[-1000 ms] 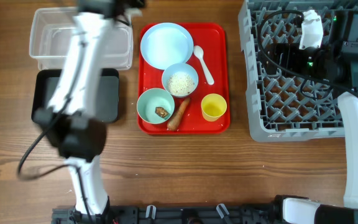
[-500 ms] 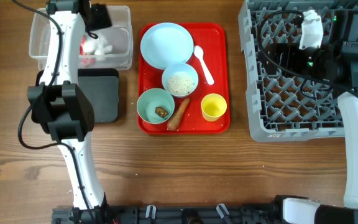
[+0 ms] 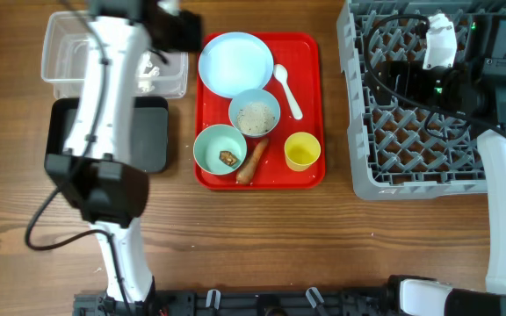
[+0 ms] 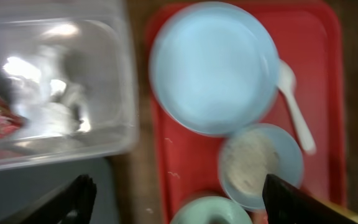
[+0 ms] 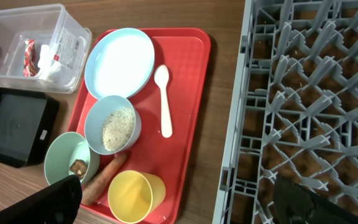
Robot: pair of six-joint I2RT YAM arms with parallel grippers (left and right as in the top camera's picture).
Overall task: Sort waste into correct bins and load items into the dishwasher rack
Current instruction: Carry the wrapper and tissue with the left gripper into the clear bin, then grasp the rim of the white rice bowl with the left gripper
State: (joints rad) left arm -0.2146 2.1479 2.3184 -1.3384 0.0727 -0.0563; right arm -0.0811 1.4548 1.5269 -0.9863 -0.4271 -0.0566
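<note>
Red plastic shows inside the clear tub [image 5: 5,28]: the small red wrapper [image 5: 28,48] lies there with the crumpled white scrap [image 5: 50,62] just beside it, so two bits of waste look sorted. That seems to be all that is done. The black tub [image 5: 11,124] has nothing in it that I can see, and the grey dishwasher rack [image 3: 411,149] holds no dishes. Everything else sits on the red tray [image 3: 310,48]. The rice crumbs [image 3: 255,117] are in the light-blue bowl [image 3: 234,107], the brown lump [image 3: 227,158] is in the pale-green bowl [image 3: 207,140], and the carrot piece [image 3: 253,161] lies between that bowl and the yellow cup [image 3: 302,151]. The big blue plate [image 3: 234,63] and the white spoon [image 3: 286,88] sit there too. The left gripper [image 4: 178,190] hangs near where the clear tub meets the tray, fingers wide apart, holding nothing. The right gripper [image 5: 176,199] hangs over the rack, wide apart and empty too. I think three bits of food must go in a bin, then every dish must go in the rack
</note>
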